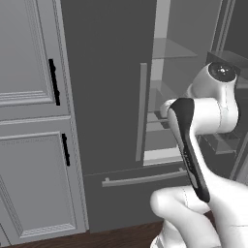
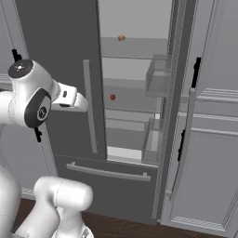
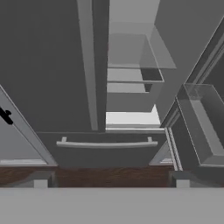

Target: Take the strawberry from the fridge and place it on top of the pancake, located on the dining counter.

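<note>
Behind the tall dark grey fridge's open right door, we see the tiny red strawberry on a glass shelf, soft and light, needing gentle side pinches; our gripper gapes empty.

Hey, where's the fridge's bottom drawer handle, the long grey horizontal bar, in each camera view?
Left base view: the long grey horizontal drawer handle sits lower centre, partly behind the white arm.
Right base view: lower centre, below the open compartment.
Hand view: centre, above the wooden floor.
Shared landmark: the closed left door's tall light grey vertical handle.
</note>
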Controlling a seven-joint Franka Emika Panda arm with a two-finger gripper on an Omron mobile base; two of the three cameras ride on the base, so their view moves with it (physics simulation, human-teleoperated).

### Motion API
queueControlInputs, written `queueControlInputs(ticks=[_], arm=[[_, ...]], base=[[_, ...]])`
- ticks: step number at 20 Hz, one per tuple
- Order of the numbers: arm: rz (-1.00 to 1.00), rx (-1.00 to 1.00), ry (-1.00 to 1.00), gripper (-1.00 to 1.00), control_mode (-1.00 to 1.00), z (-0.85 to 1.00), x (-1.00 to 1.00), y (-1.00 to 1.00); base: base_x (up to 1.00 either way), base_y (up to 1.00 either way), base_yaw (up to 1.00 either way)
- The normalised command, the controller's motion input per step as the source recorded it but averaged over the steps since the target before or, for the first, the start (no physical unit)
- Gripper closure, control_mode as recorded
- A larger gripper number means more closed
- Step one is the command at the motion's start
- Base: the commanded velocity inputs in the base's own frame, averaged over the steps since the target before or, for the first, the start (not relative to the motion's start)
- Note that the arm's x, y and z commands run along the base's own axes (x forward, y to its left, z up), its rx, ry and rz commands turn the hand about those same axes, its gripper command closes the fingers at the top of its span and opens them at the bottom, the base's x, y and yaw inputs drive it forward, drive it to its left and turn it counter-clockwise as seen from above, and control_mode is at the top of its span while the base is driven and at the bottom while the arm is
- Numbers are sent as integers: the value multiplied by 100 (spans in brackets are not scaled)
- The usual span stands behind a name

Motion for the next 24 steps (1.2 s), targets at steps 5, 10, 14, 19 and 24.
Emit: queueControlInputs(ticks=[5,10,14,19,24], arm=[[0,0,0,-100,-100,-4,67,14],[0,0,0,-100,-100,-16,55,12],[0,2,0,-100,-100,-19,48,5],[0,3,0,-100,-100,-31,38,3],[0,0,0,-100,-100,-25,53,12]], base=[[0,0,0],[0,0,0],[0,0,0],[0,0,0],[0,0,0]])
